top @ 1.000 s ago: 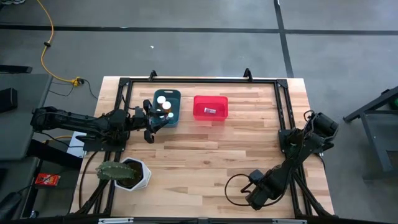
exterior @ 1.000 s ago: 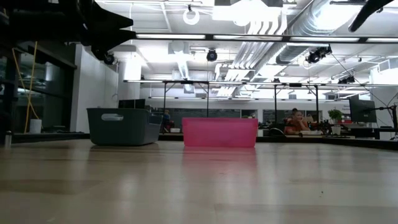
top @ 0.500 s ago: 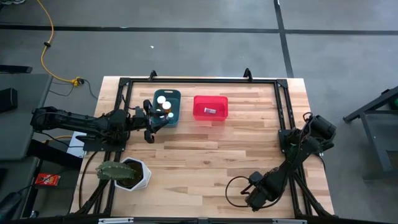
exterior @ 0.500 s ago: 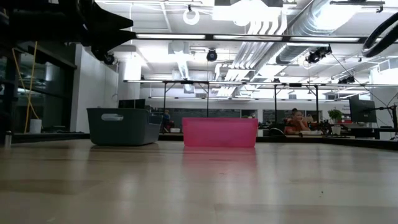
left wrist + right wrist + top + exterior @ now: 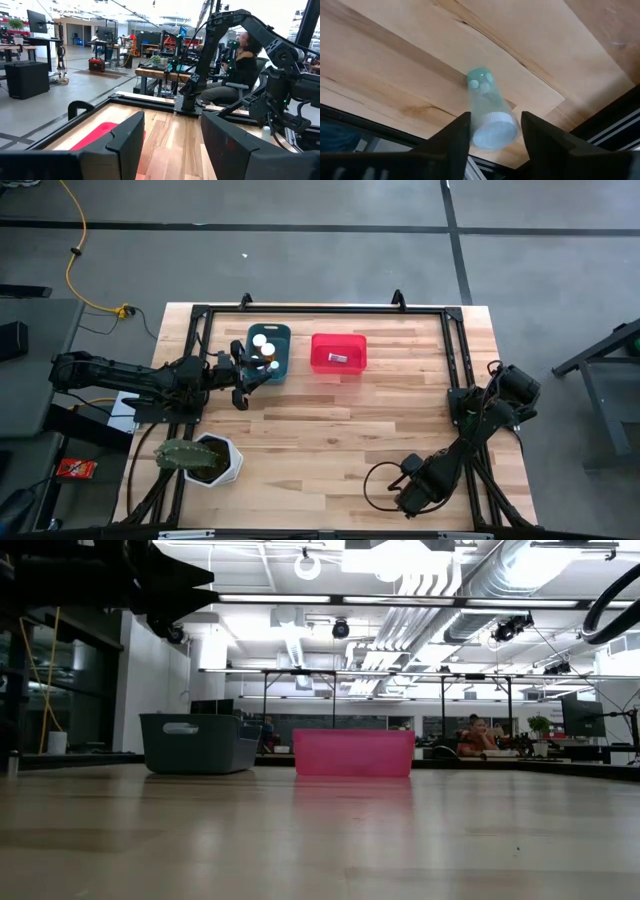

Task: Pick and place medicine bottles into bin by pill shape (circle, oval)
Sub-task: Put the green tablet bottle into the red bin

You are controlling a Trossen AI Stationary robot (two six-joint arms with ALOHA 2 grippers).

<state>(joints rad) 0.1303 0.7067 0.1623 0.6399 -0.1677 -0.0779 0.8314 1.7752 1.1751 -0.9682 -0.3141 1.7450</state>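
Right wrist view: your right gripper (image 5: 492, 131) points down at the table's (image 5: 395, 65) near edge.
Its fingers stand apart astride a clear bottle (image 5: 489, 114) standing on the wood, grip unconfirmed; your left gripper (image 5: 243, 376) hovers parted beside the teal bin (image 5: 282, 334).

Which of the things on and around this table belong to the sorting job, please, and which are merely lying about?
Job:
teal bin holding white-capped bottles
red bin
clear bottle between the right gripper's fingers
left gripper beside the teal bin

Lying about:
white plant pot
yellow cable
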